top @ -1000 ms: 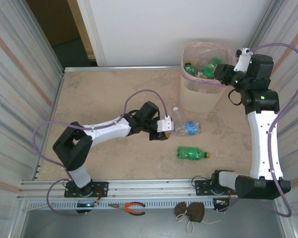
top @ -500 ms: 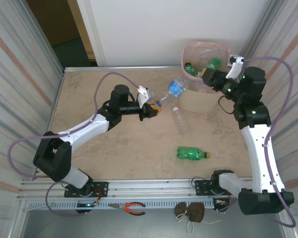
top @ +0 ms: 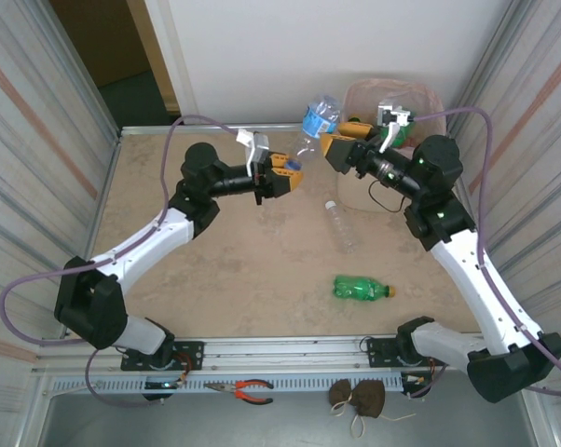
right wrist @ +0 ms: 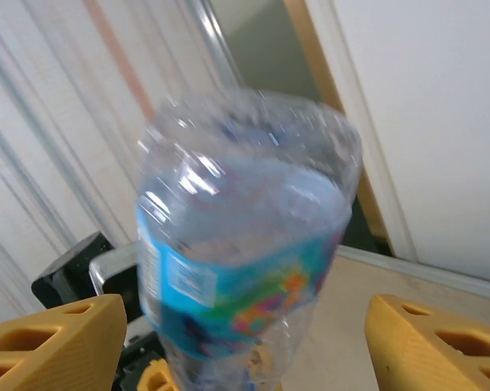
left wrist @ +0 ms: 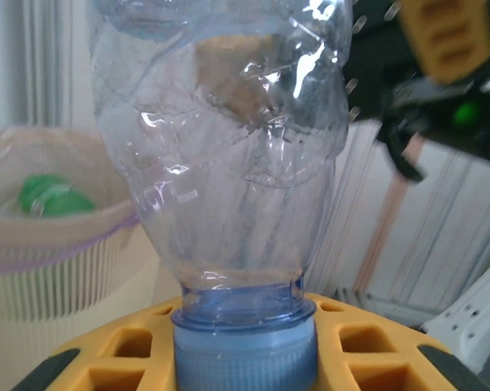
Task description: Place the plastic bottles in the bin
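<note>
The left arm rises from its base at the near left, with orange-handled pliers [top: 253, 389] lying just right of that base on the near rail. It reaches over the table [top: 234, 279] toward the far middle, where the left gripper [top: 288, 174] hangs well above the surface. Its yellow fingers [left wrist: 107, 362] are clamped on the blue cap and neck of the blue-label bottle [top: 318, 116]. The bottle stands out of the grip tilted up and to the far right, clear of the table; its clear, crumpled body shows close up in the left wrist view [left wrist: 229, 147]. Just to its right the right gripper [top: 341, 146] faces it with the jaws spread wide (in the right wrist view the bottle's base [right wrist: 245, 261] sits between the two yellow fingers [right wrist: 54, 342], and whether either one touches it I cannot tell). Below these, nearer on the table, a clear bottle [top: 341, 226] lies on its side; nearer again, and apart from it, lies a green bottle [top: 362, 289] with its cap pointing right. At the far right stands the bin [top: 430, 96] behind the right gripper, its pink liner folded over the rim, with another green one [left wrist: 54, 198] already inside.
</note>
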### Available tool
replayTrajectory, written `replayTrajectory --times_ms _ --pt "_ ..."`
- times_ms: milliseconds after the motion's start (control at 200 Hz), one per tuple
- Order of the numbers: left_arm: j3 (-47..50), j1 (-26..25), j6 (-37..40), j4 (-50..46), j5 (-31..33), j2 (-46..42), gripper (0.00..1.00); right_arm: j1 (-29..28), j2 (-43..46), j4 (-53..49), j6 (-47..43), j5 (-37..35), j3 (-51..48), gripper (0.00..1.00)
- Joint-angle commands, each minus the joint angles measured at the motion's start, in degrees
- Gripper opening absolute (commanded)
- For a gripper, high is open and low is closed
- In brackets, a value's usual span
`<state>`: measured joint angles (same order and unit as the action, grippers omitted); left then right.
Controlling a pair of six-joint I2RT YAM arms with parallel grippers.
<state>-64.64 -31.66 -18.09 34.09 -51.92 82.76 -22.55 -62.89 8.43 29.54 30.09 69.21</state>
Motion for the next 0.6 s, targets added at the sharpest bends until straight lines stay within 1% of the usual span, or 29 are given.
replayTrajectory --times_ms 0,125,386,531,596 --pt "-4.0 0.2 -8.6 7.2 -4.9 -0.3 0.17 -1.4 -0.8 7.7 -0.1 2.6 2.1 0.78" --pt "-6.8 0.2 -13.3 9.1 -7.1 0.6 0.17 -2.3 -1.8 12.3 1.0 4.8 2.9 0.81" --pt "-9.5 0.0 -23.7 18.0 -9.7 2.8 0.18 -4.4 -5.4 18.1 2.7 8.7 7.4 0.83" --pt "-10.0 0.0 -24.9 18.8 -9.8 2.7 0.18 -5.7 -6.6 19.1 2.6 8.8 9.4 0.81" --pt "-10.0 -0.1 -24.8 18.3 -9.7 2.5 0.18 -6.2 -6.9 19.2 2.7 8.8 10.1 0.79"
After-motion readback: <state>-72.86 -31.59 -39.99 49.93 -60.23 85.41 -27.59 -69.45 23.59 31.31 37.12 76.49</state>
